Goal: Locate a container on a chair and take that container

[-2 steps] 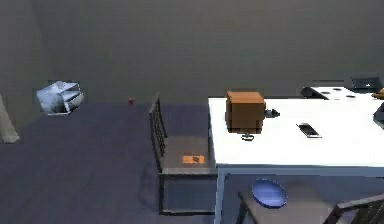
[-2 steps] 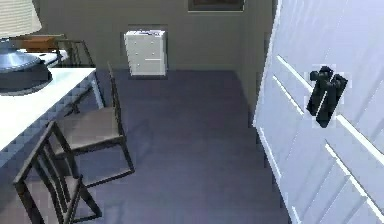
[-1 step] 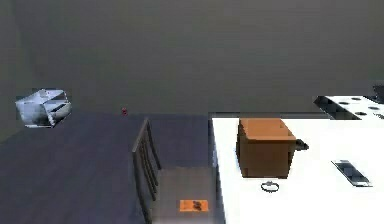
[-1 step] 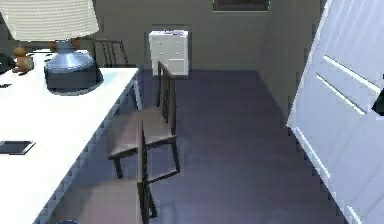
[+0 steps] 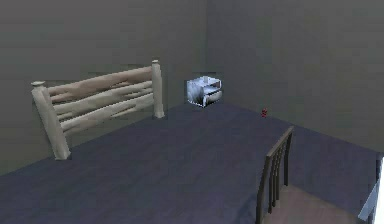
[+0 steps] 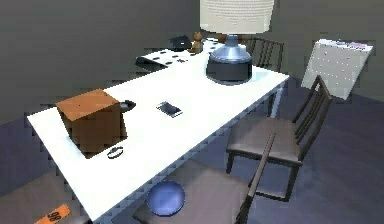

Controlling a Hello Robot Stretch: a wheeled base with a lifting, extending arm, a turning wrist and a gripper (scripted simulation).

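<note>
No legible text, label, number or sign anywhere

Arm side view: box (image 6: 92,120) sitting on table (image 6: 220,105) at 9 o'clock, phone (image 6: 169,108) lying mid-table, lamp (image 6: 233,40) standing at 1 o'clock. One chair (image 6: 270,140) standing off table's 4 o'clock edge; second chair (image 6: 225,190) at 6 o'clock, bowl (image 6: 165,200) resting on seat.
</note>
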